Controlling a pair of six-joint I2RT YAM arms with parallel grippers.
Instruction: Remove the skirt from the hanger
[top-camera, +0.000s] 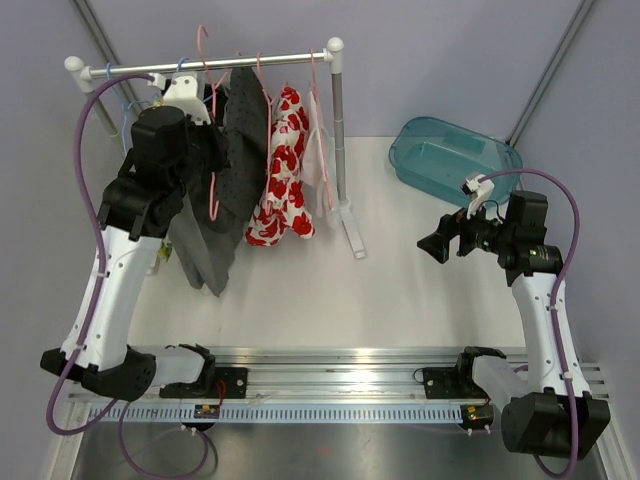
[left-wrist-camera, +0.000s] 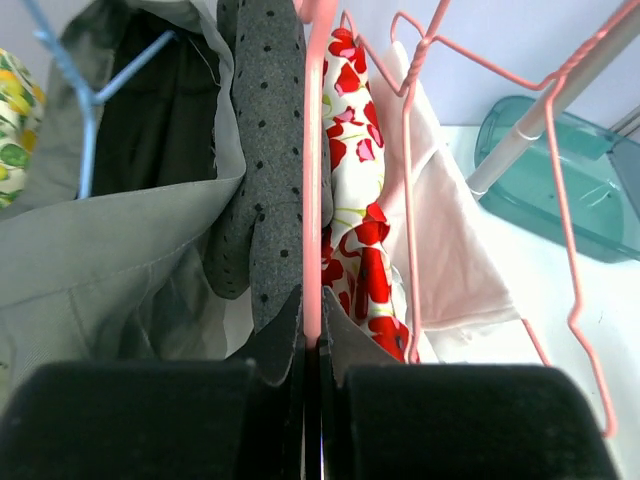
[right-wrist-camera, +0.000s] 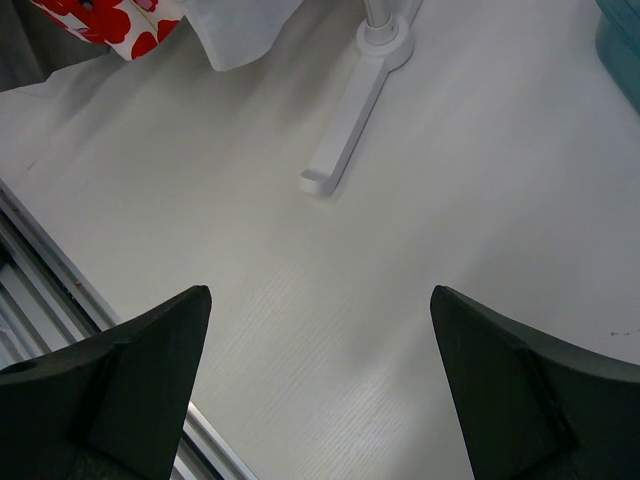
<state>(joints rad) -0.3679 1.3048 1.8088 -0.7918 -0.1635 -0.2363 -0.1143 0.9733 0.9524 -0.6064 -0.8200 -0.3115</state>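
A dark grey dotted skirt (top-camera: 240, 150) hangs on a pink hanger (top-camera: 212, 190) on the white rack rod (top-camera: 200, 65), between a plain grey garment (top-camera: 200, 250) and a red floral one (top-camera: 285, 170). My left gripper (top-camera: 213, 145) is up among the clothes. In the left wrist view it (left-wrist-camera: 312, 335) is shut on the pink hanger's wire (left-wrist-camera: 312, 150), with the dotted skirt (left-wrist-camera: 270, 150) draped just left of the wire. My right gripper (top-camera: 437, 245) is open and empty above the table at the right; it also shows in the right wrist view (right-wrist-camera: 318, 292).
A teal bin (top-camera: 455, 155) sits at the back right. The rack's upright and foot (top-camera: 350, 225) stand between the clothes and the bin. A pale pink-white garment (left-wrist-camera: 440, 240), more pink hangers (left-wrist-camera: 570, 200) and a blue hanger (left-wrist-camera: 85, 100) hang on the rod.
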